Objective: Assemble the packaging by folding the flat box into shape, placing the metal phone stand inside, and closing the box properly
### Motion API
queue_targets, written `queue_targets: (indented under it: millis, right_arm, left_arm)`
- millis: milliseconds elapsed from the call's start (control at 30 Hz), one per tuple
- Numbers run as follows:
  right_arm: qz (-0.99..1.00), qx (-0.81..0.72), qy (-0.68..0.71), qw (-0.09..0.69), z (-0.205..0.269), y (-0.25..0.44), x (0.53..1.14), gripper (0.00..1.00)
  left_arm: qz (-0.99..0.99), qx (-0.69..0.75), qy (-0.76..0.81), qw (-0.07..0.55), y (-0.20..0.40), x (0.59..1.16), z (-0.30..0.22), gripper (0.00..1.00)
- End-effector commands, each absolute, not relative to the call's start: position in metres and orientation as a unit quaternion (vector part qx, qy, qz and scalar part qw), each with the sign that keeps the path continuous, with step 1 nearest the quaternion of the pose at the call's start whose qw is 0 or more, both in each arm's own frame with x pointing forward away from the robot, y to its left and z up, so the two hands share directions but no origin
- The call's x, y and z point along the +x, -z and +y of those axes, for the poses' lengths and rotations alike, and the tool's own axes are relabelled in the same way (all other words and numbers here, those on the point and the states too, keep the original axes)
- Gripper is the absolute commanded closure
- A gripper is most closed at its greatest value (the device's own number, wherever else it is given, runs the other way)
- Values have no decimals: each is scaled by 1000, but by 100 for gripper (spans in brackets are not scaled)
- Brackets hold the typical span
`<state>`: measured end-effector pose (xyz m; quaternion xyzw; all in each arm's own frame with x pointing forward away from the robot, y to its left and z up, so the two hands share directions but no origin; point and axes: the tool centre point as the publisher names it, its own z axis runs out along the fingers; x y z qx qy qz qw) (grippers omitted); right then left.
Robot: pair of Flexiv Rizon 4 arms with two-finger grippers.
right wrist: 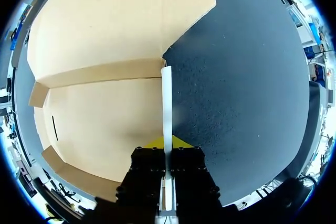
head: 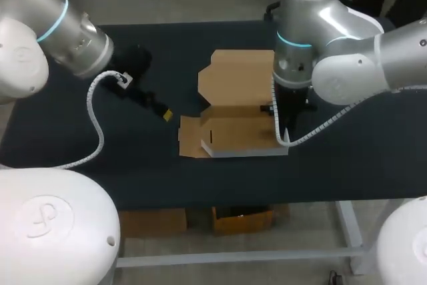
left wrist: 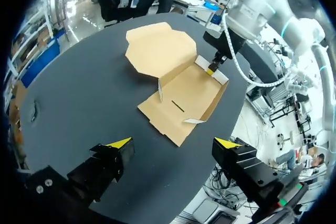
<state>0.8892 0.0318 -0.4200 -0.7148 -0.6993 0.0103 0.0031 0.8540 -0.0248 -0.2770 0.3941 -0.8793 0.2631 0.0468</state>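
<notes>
The brown cardboard box (head: 233, 108) lies partly folded at the table's middle, its lid flap (left wrist: 157, 51) flat behind the tray and its walls partly raised. My right gripper (right wrist: 167, 142) is shut on the thin edge of the box's right side wall (right wrist: 167, 98), holding it upright; the left wrist view shows the same gripper (left wrist: 212, 69) pinching that wall. My left gripper (left wrist: 173, 142) is open and holds nothing, a short way from the box's left flap (head: 190, 137). In the head view it (head: 163, 111) hangs just left of the box. A small metal object, likely the phone stand, lies on the table at the far left of the left wrist view.
The black tabletop (head: 347, 165) runs around the box on every side. Its front edge (head: 267, 201) lies close below the box in the head view. A white coiled cable (head: 93, 118) hangs from my left wrist over the table.
</notes>
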Motion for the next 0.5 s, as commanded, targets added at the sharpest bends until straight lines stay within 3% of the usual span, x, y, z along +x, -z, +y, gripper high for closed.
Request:
queue_targets:
  millis: [33,500]
  right_arm:
    - [-699,-715,-11,3,32,419,888,100]
    - [-699,-715,-11,3,32,419,888,100]
  left_arm:
    - [-802,535,-196,181,297,871,-34,0]
    - [-802,535,-196,181,297,871,-34,0]
